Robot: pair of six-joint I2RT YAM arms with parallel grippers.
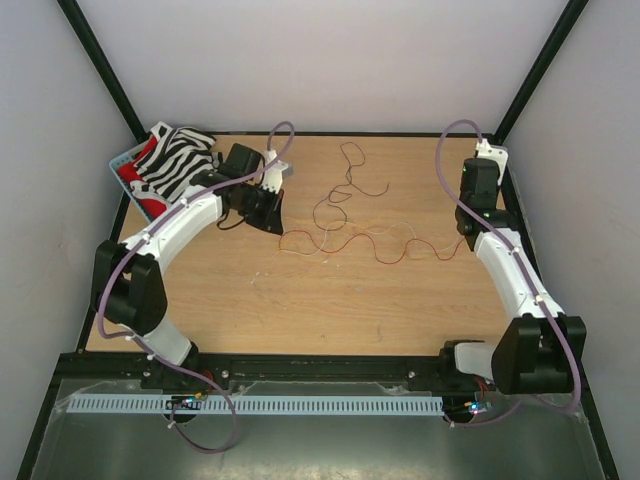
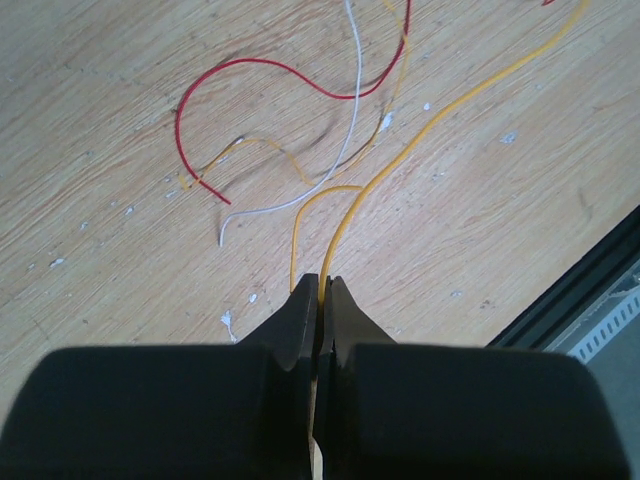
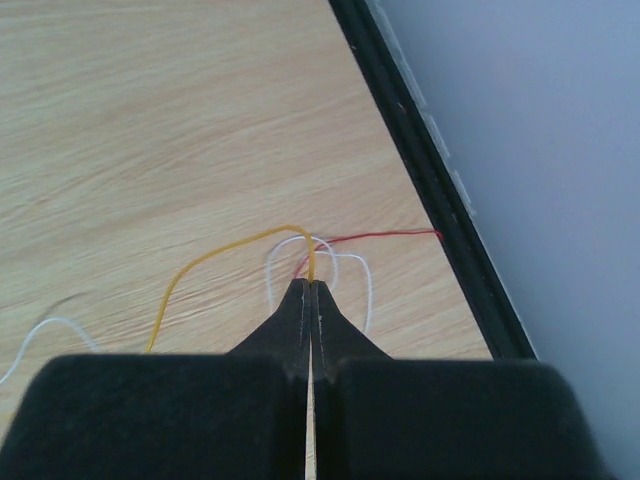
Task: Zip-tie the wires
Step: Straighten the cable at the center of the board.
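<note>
The wires [image 1: 340, 225] lie as a loose tangle of thin red, dark and pale strands across the middle of the wooden table. At the tangle's left end, my left gripper [image 1: 275, 222] is shut on a yellow wire [image 2: 400, 165], which comes out between its tips [image 2: 322, 285]. A red wire [image 2: 270, 65] and a white wire [image 2: 350, 120] curl on the wood ahead of it. My right gripper [image 1: 470, 228] is at the right end, shut [image 3: 312, 285] on a yellow wire [image 3: 220, 250]. A red strand [image 3: 390, 235] and white loops [image 3: 368, 290] lie just beyond its tips. The zip tie is out of view.
A blue basket [image 1: 118, 162] holding a zebra-striped cloth [image 1: 175, 160] stands at the back left corner. A black rail [image 3: 430, 180] borders the table close to the right gripper. A white slotted duct [image 1: 250, 405] runs along the front, past the arm bases.
</note>
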